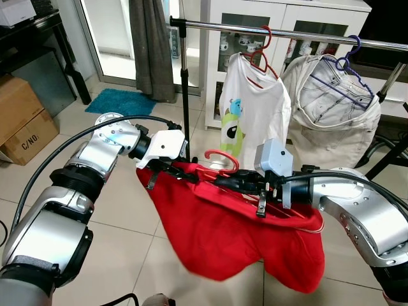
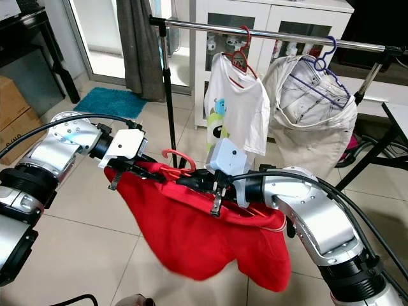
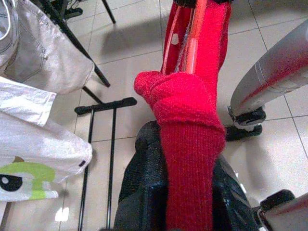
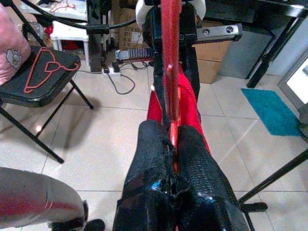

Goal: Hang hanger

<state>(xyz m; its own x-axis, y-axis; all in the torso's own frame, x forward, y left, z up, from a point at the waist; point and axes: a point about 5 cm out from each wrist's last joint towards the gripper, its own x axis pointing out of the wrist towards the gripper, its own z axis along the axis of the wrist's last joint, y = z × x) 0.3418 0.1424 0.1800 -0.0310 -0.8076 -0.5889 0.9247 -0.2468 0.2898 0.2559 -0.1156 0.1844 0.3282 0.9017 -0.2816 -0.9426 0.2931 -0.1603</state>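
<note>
A red hanger point(image 1: 222, 157) carrying a red knit sweater point(image 1: 236, 236) is held level between my two grippers, below and in front of the metal clothes rail point(image 1: 287, 30). My left gripper point(image 1: 173, 167) is shut on the sweater's left shoulder; the left wrist view has red knit point(image 3: 187, 144) pinched between the black fingers point(image 3: 139, 192). My right gripper point(image 1: 224, 182) is shut on the hanger just right of its hook; in the right wrist view the red hanger bar point(image 4: 171, 72) runs out from between the closed fingers point(image 4: 149, 159). The hook points up, well under the rail.
On the rail hang a white printed t-shirt point(image 1: 255, 108) on a red hanger and pale jeans point(image 1: 335, 105) on a purple one. The rail's black post point(image 1: 185, 95) stands just behind my left gripper. Cardboard boxes point(image 1: 22, 121) sit left, a blue mat point(image 1: 121, 101) behind. A folding chair point(image 4: 41, 77) holds a spare hanger.
</note>
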